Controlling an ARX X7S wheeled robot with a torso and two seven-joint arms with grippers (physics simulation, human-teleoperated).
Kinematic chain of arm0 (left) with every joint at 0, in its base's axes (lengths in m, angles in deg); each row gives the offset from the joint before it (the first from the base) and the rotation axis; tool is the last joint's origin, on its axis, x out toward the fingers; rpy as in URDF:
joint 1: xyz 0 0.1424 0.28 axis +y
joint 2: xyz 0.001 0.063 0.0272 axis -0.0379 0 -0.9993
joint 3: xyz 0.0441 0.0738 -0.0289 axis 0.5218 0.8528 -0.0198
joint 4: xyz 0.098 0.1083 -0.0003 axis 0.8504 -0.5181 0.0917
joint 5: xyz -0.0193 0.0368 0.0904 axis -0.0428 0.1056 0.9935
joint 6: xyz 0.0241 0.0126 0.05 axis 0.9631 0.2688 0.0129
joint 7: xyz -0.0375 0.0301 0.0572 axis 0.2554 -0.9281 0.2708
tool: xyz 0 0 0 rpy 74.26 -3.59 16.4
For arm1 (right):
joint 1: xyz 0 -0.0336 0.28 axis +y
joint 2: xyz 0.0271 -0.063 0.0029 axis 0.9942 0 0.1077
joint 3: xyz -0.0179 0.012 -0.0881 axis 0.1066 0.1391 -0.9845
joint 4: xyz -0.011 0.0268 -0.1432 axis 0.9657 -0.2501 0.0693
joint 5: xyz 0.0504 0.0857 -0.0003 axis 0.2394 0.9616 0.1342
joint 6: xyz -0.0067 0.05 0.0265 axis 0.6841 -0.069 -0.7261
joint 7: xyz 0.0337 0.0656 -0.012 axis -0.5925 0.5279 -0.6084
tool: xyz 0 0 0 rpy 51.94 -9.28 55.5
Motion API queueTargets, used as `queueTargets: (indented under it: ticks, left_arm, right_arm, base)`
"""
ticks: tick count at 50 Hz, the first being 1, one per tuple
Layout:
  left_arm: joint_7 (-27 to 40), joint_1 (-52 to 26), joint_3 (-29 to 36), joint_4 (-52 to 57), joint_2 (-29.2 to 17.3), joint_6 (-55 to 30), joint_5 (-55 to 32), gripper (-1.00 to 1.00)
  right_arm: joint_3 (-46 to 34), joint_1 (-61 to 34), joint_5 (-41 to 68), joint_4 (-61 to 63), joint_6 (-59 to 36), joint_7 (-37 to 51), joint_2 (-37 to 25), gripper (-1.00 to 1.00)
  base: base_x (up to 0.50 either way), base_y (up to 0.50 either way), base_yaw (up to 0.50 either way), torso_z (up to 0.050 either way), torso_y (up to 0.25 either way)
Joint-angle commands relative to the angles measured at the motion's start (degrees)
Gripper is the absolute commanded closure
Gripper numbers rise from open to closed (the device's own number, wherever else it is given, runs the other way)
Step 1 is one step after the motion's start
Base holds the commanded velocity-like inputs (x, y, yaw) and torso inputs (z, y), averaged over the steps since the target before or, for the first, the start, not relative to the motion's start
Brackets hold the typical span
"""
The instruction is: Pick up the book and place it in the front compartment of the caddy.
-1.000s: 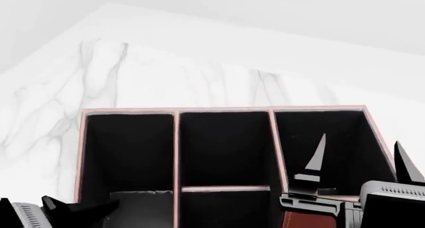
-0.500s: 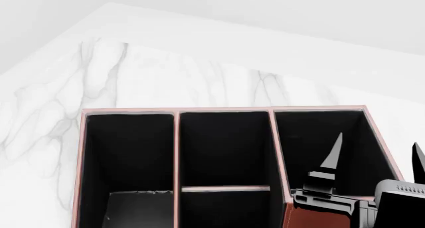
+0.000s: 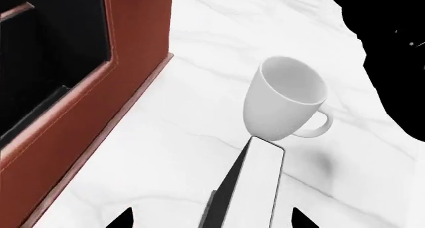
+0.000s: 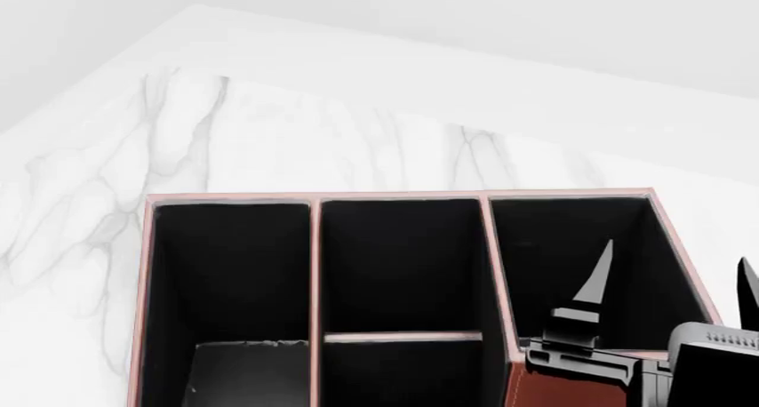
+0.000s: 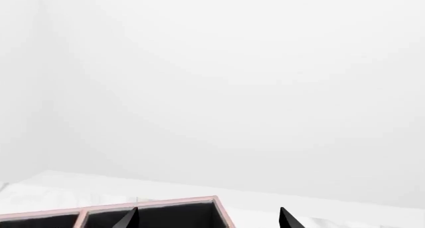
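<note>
The book (image 3: pixel 260 185) stands upright on the marble in the left wrist view, black cover and white page edge, just in front of the white mug. My left gripper (image 3: pixel 211 219) is open, one finger on each side of the book, not touching it. It is out of the head view. The caddy (image 4: pixel 403 195) fills the lower head view, with black compartments and pink rims. Its reddish-brown wall (image 3: pixel 86 118) runs beside the book. My right gripper (image 4: pixel 673 278) is open and empty above the caddy's right end. The right wrist view shows it (image 5: pixel 208 219) over the caddy's rim (image 5: pixel 153 204).
A white mug (image 3: pixel 282 98) stands right behind the book, handle turned away from the caddy. The white marble table (image 4: pixel 237 140) stretches beyond the caddy to a white wall. A strip of bare marble lies between the caddy's wall and the book.
My left gripper, at the head view's lower left one second ago, has dropped out of that view. My right gripper has shifted slightly right. Since half a second ago nothing has moved.
</note>
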Motion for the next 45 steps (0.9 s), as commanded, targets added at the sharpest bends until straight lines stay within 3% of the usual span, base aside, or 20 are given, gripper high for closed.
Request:
queueTargets:
  ticks: [1,39,40,45]
  left_arm:
    - [-3.1,-1.4,7.1,-1.4,-0.5,0.4,6.1,-1.0]
    - [-11.0,-5.1,21.4,-14.6,1.7,9.7,20.7,-1.0]
    - [-10.9,-5.0,21.4,-14.8,1.8,10.2,21.1,1.0]
    - [-10.7,-4.6,21.5,-15.2,1.8,12.0,22.2,1.0]
  right_arm:
    - [-0.3,0.1,-0.1,-0.2,0.3,0.1,-0.2,-1.0]
    - [-1.0,0.1,0.3,-0.8,1.2,0.2,-0.6,-1.0]
    - [-1.0,0.1,0.3,-0.8,1.2,0.3,-0.6,-1.0]
    - [-1.0,0.3,0.2,-1.1,1.6,0.3,-0.6,-1.0]
  base:
    - [0.0,0.0,0.0,0.0,0.0]
    - [0.0,0.0,0.0,0.0,0.0]
    - [0.0,0.0,0.0,0.0,0.0]
    - [0.0,0.0,0.0,0.0,0.0]
